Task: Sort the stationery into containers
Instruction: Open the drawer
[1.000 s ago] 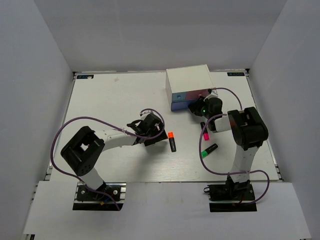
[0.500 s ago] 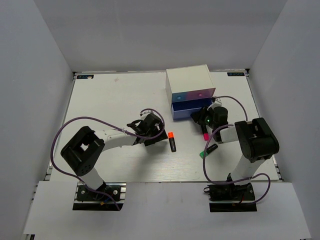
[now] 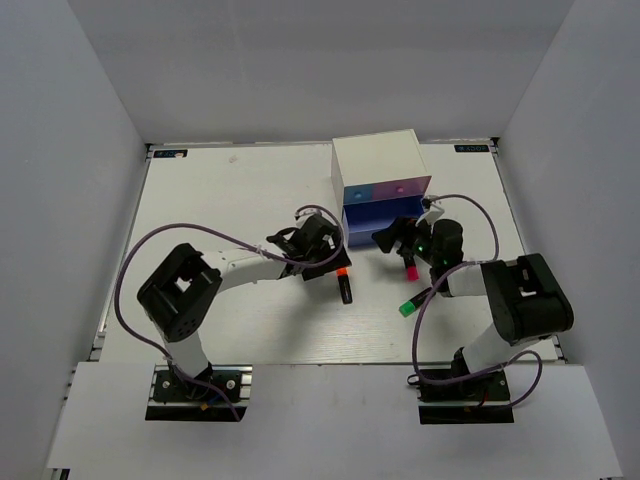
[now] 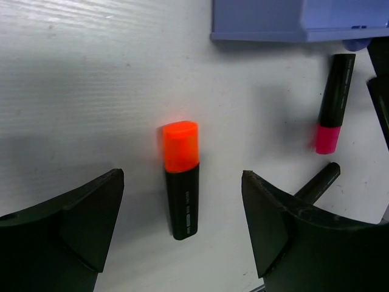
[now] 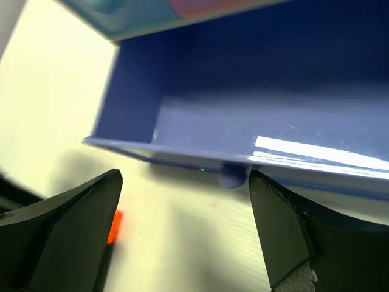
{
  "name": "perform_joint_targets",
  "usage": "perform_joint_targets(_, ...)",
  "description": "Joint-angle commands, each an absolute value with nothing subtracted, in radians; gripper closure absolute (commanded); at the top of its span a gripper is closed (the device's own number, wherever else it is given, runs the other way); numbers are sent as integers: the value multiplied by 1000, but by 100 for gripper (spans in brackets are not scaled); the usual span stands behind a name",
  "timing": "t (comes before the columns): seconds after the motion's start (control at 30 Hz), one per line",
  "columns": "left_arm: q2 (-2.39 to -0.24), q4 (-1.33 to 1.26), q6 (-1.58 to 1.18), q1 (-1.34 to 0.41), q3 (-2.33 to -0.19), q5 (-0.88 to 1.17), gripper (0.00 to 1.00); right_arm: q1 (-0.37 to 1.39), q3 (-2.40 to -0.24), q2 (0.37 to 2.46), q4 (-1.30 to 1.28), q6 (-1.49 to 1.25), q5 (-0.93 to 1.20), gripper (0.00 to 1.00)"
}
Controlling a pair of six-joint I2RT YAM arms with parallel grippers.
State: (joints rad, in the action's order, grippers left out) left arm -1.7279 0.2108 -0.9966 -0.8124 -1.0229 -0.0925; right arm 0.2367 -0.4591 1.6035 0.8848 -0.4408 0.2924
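The white containers box stands at the back right, and its lower blue drawer is pulled out and looks empty. My right gripper is open just in front of the drawer's knob, which lies close to its right finger without being gripped. My left gripper hovers open over the orange-capped highlighter, one finger on each side and neither touching it. The pink-capped highlighter and the green-capped one lie on the table by the right arm.
The box's upper blue and pink drawer fronts are shut. Purple cables loop over both arms. White walls enclose the table on three sides.
My right gripper pulled the blue drawer out toward me, then opened and let the knob go. My left gripper moved right and now straddles the orange highlighter.
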Motion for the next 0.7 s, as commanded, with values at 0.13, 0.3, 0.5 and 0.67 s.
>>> perform_joint_targets(0.13,-1764,284,-959,-854,-1132,-90,12,232,-371,1359,833,-261,468,10)
perform_joint_targets(0.3,-1821,385,-968,-883,-1193,-133,16,229,-406,1171,533,-189,463,10)
perform_joint_targets(0.5,-1930,543,-1022,-913,-1318,-212,29,219,-592,1187,114,44,393,10)
perform_joint_targets(0.67,-2040,675,-1043,-933,-1419,-265,40,172,-560,1140,155,-99,321,41)
